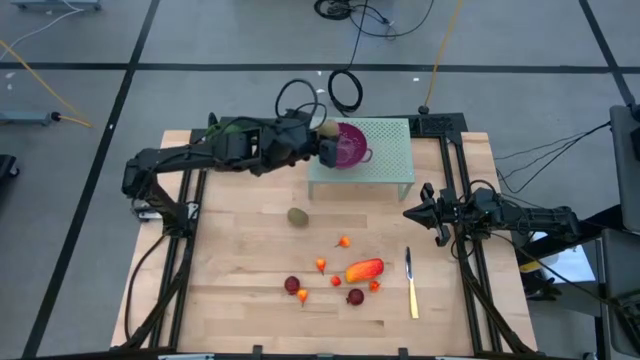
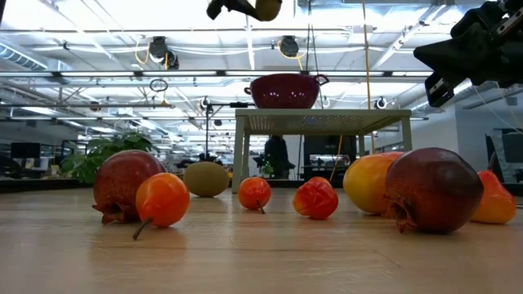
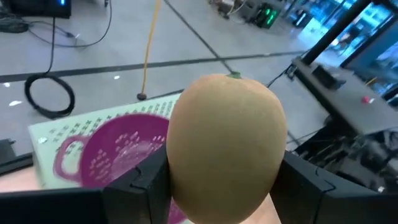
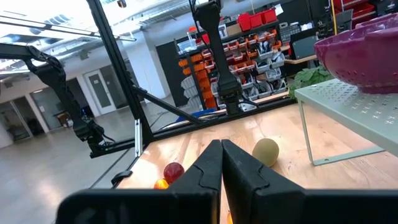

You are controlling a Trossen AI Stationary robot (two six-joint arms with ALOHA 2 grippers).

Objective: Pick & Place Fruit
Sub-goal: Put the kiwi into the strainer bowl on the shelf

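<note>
Looking straight down, the left tool (image 1: 322, 142) holds an olive-brown fruit (image 1: 326, 130) at the rim of the purple colander (image 1: 350, 145) on a pale green rack (image 1: 385, 165); released here, it might strike the rim and roll off. From surface height, remaining fruit (image 2: 207, 178) lies below the colander. The left wrist view shows fingers (image 3: 140, 183) clamped on the oval. The right tool (image 4: 221, 163), fingers together, waits beside the colander's rack.
</note>
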